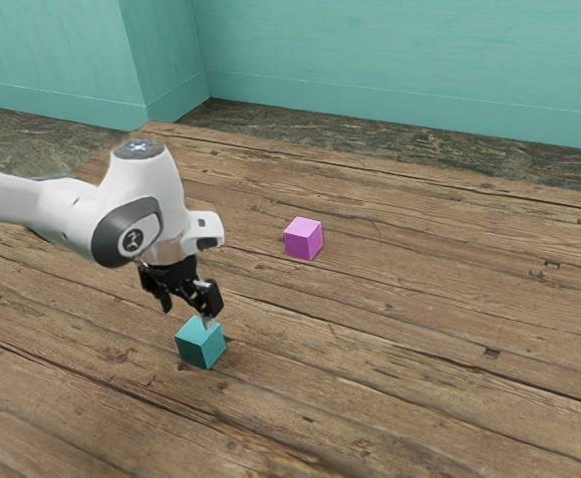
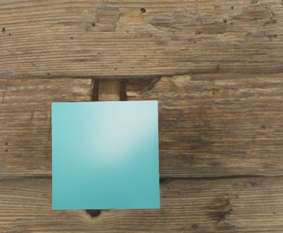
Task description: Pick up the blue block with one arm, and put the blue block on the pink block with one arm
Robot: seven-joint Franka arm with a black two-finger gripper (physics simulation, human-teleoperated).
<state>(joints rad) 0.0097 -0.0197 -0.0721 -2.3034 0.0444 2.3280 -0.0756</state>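
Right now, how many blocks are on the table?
2. The small blue-green cube sits on the wooden planks just under the pincer; the small pink cube lies apart, toward the exterior view's right and farther back. None seems hidden.

Our gripper (image 1: 192,311) hangs in the lower left of the frame, jaws apart, just above the blue block (image 1: 200,345) on the wooden table (image 1: 420,349). The pink block (image 1: 303,239) sits well apart, near the centre.

The teal-tinted blue block (image 1: 200,344) lies flat on the wooden table (image 1: 420,329), well apart from the pink block (image 1: 303,239).
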